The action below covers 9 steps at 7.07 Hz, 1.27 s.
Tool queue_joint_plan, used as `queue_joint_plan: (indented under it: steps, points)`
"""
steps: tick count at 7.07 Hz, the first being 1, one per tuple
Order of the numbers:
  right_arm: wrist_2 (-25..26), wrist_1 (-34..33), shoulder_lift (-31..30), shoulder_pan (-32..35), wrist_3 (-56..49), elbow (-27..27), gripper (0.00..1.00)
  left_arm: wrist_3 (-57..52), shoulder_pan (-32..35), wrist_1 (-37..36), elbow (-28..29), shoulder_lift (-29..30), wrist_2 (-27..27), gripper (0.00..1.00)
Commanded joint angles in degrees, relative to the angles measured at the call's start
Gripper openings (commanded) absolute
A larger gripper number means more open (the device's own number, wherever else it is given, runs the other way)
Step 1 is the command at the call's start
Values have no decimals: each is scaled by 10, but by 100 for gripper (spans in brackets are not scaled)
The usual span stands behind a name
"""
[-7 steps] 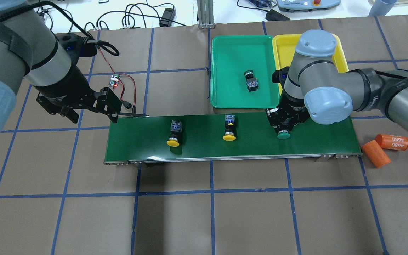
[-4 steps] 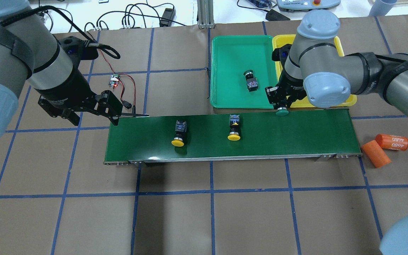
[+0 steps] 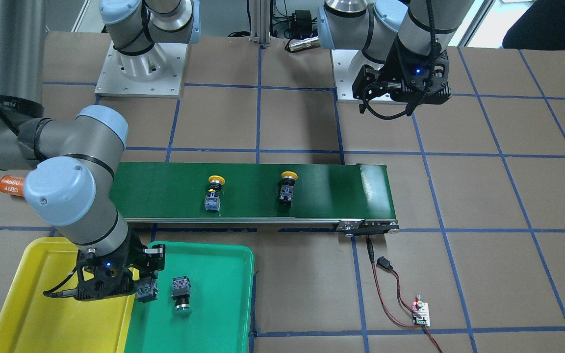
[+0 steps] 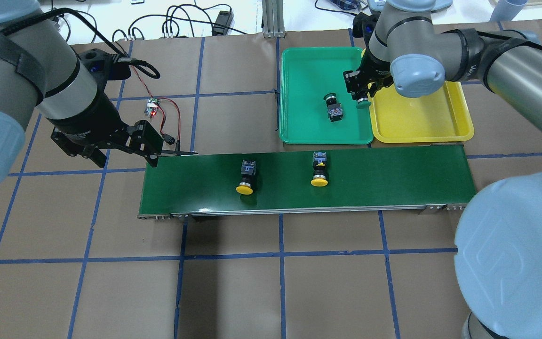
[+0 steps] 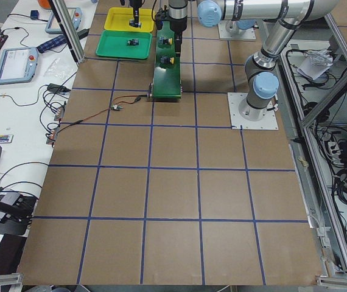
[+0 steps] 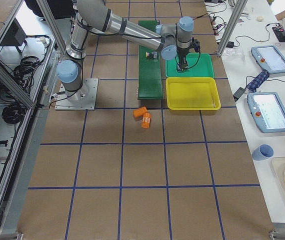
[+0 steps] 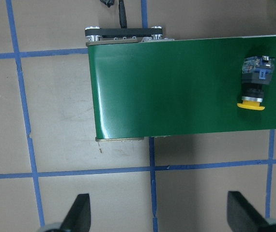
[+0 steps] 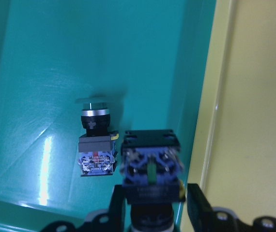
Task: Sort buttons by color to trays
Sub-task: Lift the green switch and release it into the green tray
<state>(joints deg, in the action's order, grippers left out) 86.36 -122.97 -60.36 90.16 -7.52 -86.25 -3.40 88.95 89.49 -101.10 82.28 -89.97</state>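
**Green half nearly sorted, yellow half untouched**

A green-capped button is clamped between the closed fingers of the right end effector. It is held above the green tray, near the edge shared with the yellow tray, and is not yet set down. A second green button is already laid in that tray. One yellow button and the other yellow button are left on the conveyor belt. The left end effector is spread wide, nothing gripped, over the worktop by the belt's end.
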Motion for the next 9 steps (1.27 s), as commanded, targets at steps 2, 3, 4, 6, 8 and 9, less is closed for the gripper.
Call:
queue_joint_plan:
  steps: [2, 3, 4, 6, 8, 9]
  points:
    - [0, 8, -1, -7, -1, -1, 100, -1, 0, 0, -2, 0, 0, 100]
    - [2, 32, -18, -7, -3, -7, 100, -2, 0, 0, -2, -1, 0, 100]
    - [5, 58, -43, -8, -3, -15, 100, -2, 0, 1, -3, -1, -1, 100]
    - [10, 132, -113, -8, -3, -41, 100, -2, 0, 0, -3, -1, -13, 100]
    - [12, 164, -164, -11, -2, -100, 100, -3, 0, 0, -3, 0, -13, 100]
    - [10, 148, -177, -10, -2, -152, 100, -3, 0, 0, -3, 0, -13, 100]
